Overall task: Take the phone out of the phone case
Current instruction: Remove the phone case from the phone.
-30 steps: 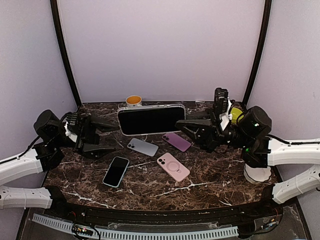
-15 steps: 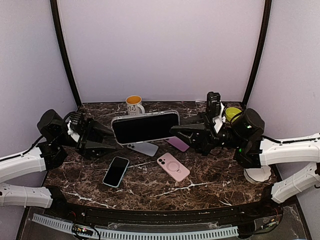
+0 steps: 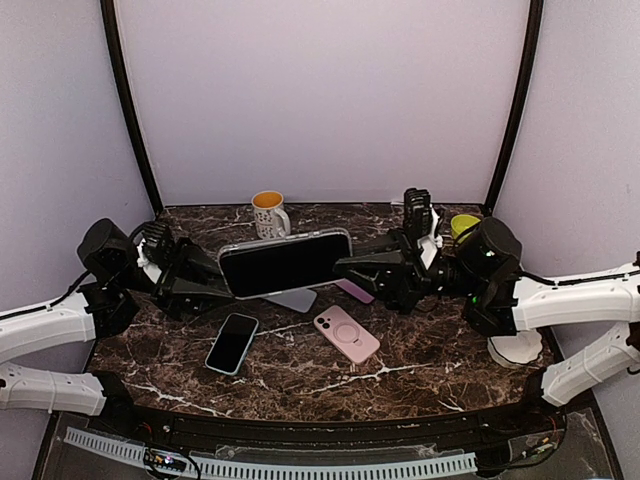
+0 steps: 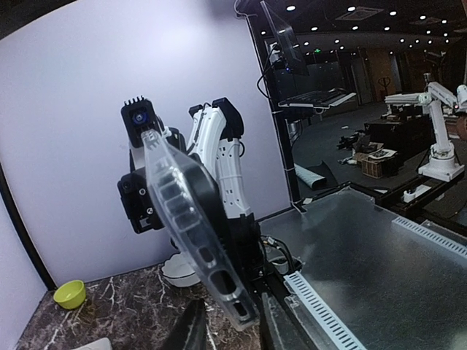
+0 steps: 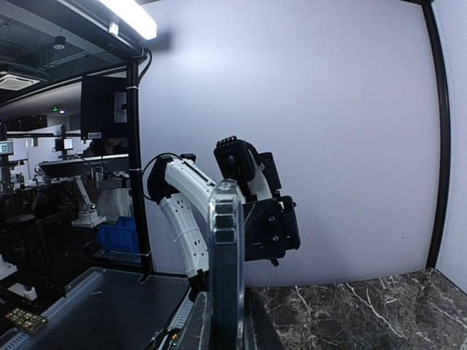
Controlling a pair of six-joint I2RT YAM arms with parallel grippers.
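Now the cased phone (image 3: 285, 262) hangs above the bench (image 3: 430, 350), centre frame. The right claw (image 3: 342, 266) pinches its right end tightly; the left claw (image 3: 226, 284) narrowly straddles the left end, contact unclear.

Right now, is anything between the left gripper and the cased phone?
Nothing visible. The left gripper straddles the cased phone at its left end, in the air above the table. I cannot tell whether it pinches the phone. The right gripper clamps the right end.

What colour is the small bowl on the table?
Lime green bowl; shows best in the left wrist view.
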